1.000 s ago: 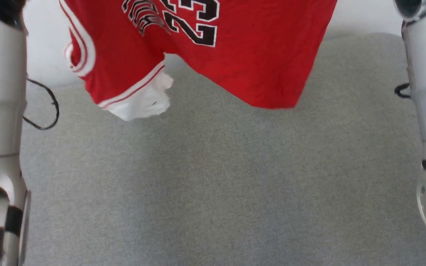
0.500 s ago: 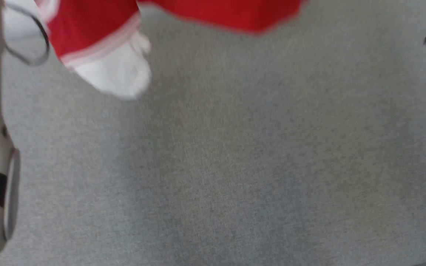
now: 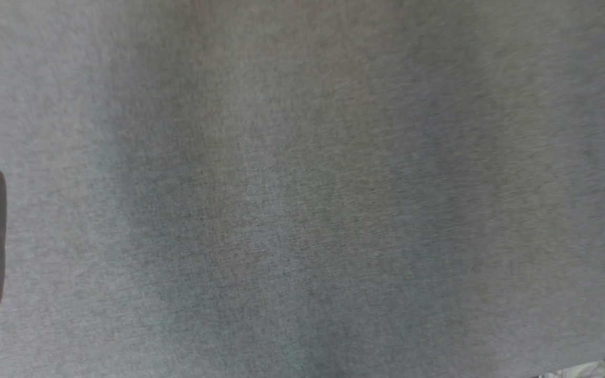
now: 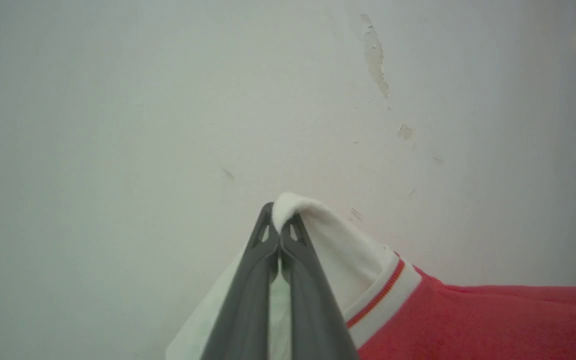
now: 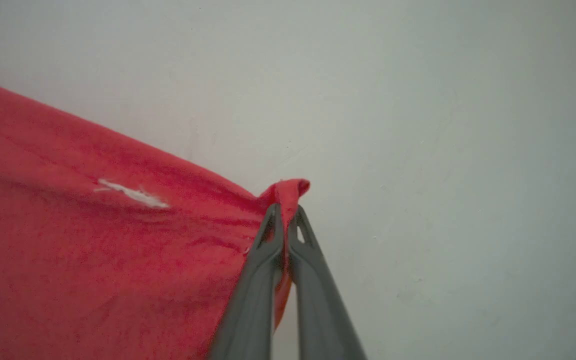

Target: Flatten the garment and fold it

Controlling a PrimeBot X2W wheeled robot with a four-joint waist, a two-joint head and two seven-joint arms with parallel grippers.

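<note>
Garment held aloft: sleeve pinched by left gripper, red corner by right gripper. Flattening step; even lowering needed next.

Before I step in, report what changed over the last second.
The head camera swung down: the whole picture slid upward, the garment leaving by the top, the near edge of the grey surface coming in at bottom right. Unchanged: left gripper shut on its white sleeve, right gripper shut on a red edge.
</note>
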